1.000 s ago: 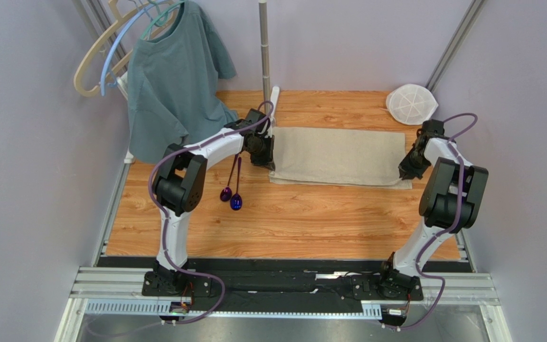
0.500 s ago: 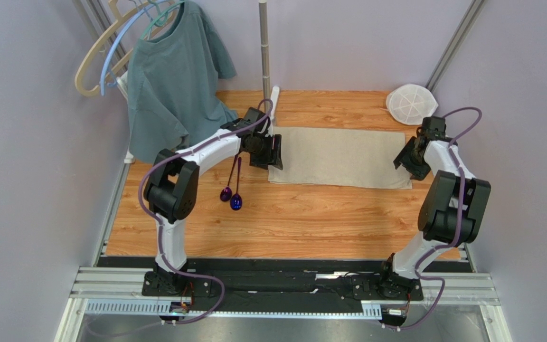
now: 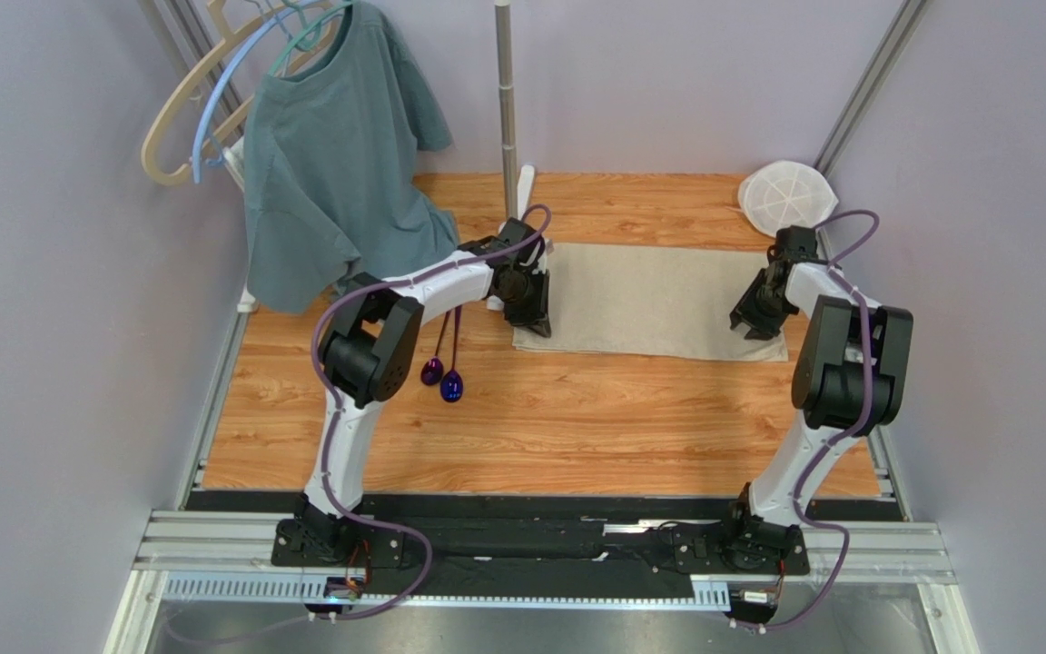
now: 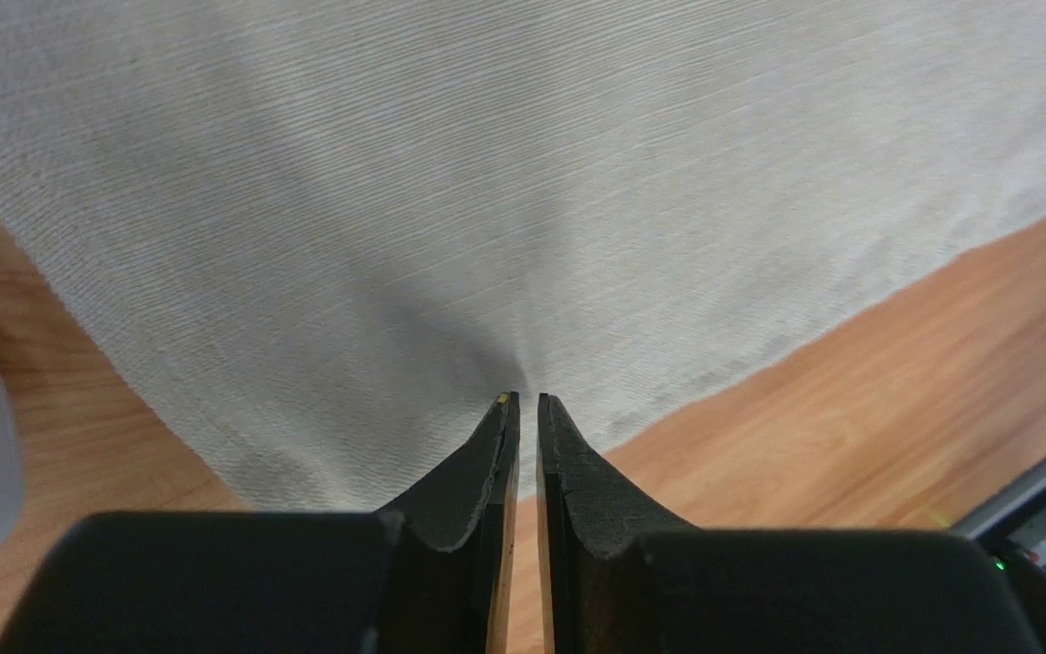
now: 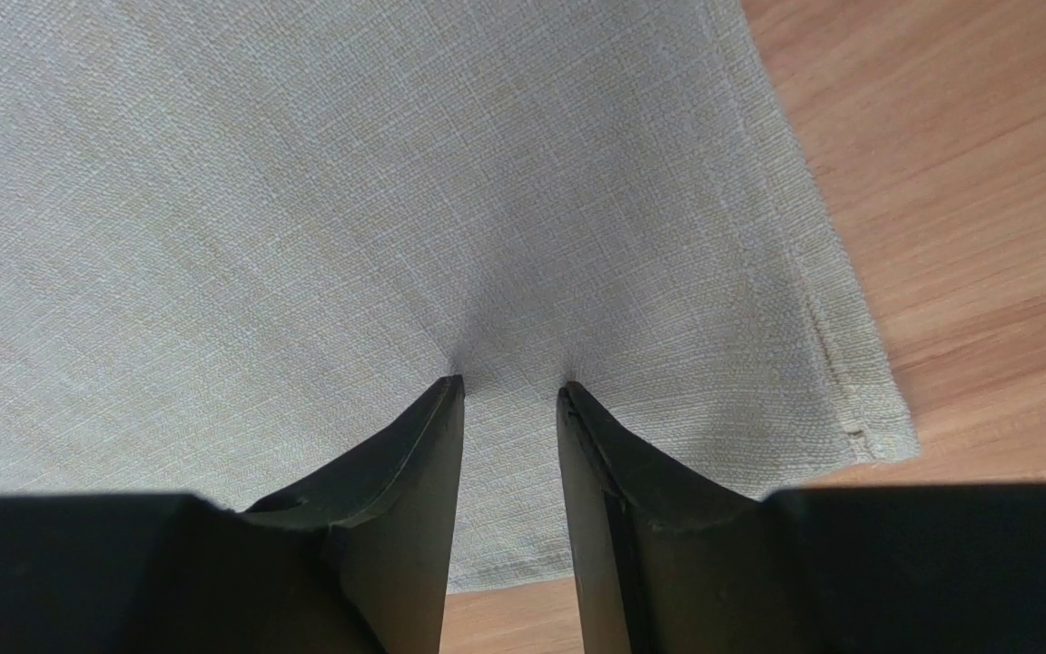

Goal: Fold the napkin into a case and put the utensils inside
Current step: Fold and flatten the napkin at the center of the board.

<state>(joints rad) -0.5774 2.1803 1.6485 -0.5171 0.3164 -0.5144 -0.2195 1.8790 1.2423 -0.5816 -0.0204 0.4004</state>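
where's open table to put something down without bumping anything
The widest bare wood is the near strip between the napkin and the near edge of the table, right of the spoons. A thinner strip runs behind the napkin. Crowded: both napkin ends, at the left gripper and right gripper, and the far-left corner under the T-shirt.

left arm (image 3: 365,348): white-and-black, elbow raised, reaching to 1 o'clock from its base | left gripper (image 4: 525,398): black, tips down, jaws almost together, empty, just over or on the beige-tan cloth napkin (image 4: 488,191) | right arm (image 3: 849,361): elbow raised, reaching to 12 o'clock | right gripper (image 5: 511,384): tips down, jaws partly apart, touching the napkin
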